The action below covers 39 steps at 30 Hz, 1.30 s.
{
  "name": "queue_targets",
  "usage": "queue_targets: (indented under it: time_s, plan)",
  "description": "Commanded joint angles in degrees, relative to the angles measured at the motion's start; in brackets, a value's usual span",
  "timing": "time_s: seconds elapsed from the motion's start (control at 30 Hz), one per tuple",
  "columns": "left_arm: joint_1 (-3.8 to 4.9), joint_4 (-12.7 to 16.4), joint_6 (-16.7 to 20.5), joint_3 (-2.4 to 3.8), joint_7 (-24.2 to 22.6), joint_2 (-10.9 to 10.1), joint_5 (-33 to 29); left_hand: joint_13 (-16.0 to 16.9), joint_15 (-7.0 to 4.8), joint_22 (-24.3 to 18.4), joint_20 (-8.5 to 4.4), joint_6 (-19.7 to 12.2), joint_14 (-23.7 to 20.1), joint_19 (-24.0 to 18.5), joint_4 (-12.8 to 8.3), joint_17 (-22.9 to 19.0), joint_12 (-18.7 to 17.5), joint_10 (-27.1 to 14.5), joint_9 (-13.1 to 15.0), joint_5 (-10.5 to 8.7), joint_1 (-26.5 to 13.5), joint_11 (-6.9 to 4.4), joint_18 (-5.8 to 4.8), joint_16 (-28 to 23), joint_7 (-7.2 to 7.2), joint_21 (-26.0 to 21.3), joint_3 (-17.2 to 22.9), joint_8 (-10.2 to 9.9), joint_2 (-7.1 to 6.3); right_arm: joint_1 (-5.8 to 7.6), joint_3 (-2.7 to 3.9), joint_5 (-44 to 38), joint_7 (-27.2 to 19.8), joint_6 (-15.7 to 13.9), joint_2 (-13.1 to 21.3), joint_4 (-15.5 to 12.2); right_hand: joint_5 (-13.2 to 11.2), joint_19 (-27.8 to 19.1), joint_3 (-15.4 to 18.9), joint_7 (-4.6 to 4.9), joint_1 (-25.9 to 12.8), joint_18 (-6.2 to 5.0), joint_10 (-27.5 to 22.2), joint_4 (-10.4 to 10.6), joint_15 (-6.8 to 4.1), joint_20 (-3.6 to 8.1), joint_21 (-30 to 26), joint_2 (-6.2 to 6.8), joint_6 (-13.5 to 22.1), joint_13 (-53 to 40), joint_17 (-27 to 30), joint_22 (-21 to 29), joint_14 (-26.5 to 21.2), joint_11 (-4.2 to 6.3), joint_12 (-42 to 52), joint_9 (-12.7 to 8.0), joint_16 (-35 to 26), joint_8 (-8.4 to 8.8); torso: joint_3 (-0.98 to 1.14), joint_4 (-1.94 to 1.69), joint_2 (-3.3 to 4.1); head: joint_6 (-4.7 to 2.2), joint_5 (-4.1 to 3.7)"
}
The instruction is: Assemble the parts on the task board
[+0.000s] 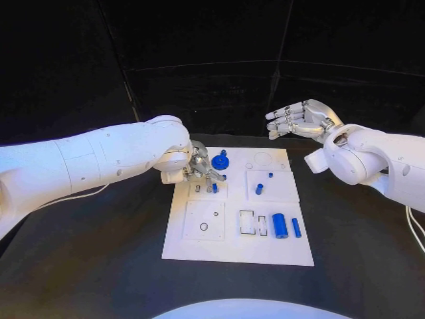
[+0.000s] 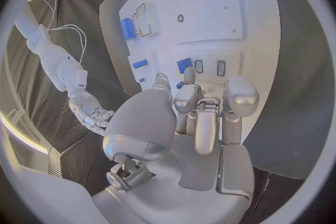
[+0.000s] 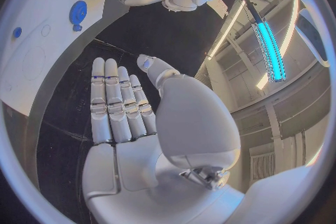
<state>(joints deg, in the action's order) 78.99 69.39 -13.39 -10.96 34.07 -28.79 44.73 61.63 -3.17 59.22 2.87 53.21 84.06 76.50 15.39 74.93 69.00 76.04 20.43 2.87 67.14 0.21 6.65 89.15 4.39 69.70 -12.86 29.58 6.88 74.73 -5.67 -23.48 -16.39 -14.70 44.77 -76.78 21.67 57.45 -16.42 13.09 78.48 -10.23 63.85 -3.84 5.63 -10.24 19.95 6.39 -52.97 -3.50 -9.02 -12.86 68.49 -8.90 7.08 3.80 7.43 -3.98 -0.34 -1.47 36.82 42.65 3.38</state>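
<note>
white task board [image 1: 201,242], blue parts [image 1: 281,226], black table [image 1: 97,266]

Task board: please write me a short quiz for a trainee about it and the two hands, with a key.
1. True or false: the right hand holds a blue part.
2. Which hand is over the task board? A) the left hand; B) the right hand; C) both hands.
3. Fill in the missing word, near or far: the blue gear lies at the board's ___ end, as seen from the robot.

Key: 1 false: its fingers are apart and hold nothing. 2 A: the right hand is raised beyond the board's far edge. 3 far.
</note>
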Motion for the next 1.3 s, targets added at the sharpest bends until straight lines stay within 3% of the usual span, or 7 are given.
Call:
queue_targets:
  time_s: [0.03, 0.53, 1.3]
  plan:
    - [0.14, -0.86, -3.17, 0.04, 1.25, 0.61, 0.59, -0.17, -0.27, -0.05, -0.05, -0.35, 5.39, -0.49, -0.36, 12.73, -0.28, -0.55, 0.29, 0.05, 0.37, -0.01, -0.36, -0.24, 0.09, -0.38, 0.01, 0.47, 0.27, 0.13, 0.05, -0.41, 0.10, 0.74, -0.10, -0.10, 0.25, 0.08, 0.34, 0.05, -0.40, 0.30, -0.43, -0.05, -0.09, -0.37, -0.14, 0.02, 0.43, -0.05, 0.07, 0.07, -0.40, -0.13, -0.33, 0.04, -0.27, 0.13, 0.02, -0.04, 0.01, 0.12, -0.08]
    - [0.22, -3.99, -5.92, 0.06, 1.67, 2.15, 2.02, -0.15, -0.51, 0.44, -0.16, -0.76, 5.41, -0.70, -1.54, 12.81, -0.22, -0.63, 2.87, 0.11, 1.35, -0.34, -0.34, -0.20, -0.31, -0.18, 1.20, 3.15, 1.26, 0.14, 0.05, -0.53, 0.31, 0.78, -0.23, -0.21, 0.41, 0.12, 0.45, 0.10, -0.48, 0.29, -0.56, -0.02, -0.04, -0.43, -0.35, -0.02, 0.55, -0.05, 0.19, 0.21, -0.49, -0.18, -0.31, 0.04, -0.25, 0.14, 0.02, 0.00, 0.13, 0.85, 0.06]
    - [0.09, -6.87, -6.92, 0.05, 1.06, 4.91, 2.13, 0.12, -0.71, 1.15, -0.35, -1.56, 5.47, -0.60, -2.57, 13.05, 0.07, -0.43, 5.00, 0.12, 1.42, -0.58, -0.43, -0.09, -0.59, 0.21, 2.61, 5.11, 1.13, 0.16, 0.06, -1.32, 0.73, 1.02, -0.61, -0.21, 0.62, 0.38, 0.48, 0.16, -0.27, 0.20, -0.69, -0.11, -0.03, -0.52, -0.87, -0.46, 0.86, -0.09, 0.51, 0.56, -0.61, -0.21, -0.12, 0.05, -0.09, 0.10, 0.02, 0.01, 0.14, 1.75, 0.00]
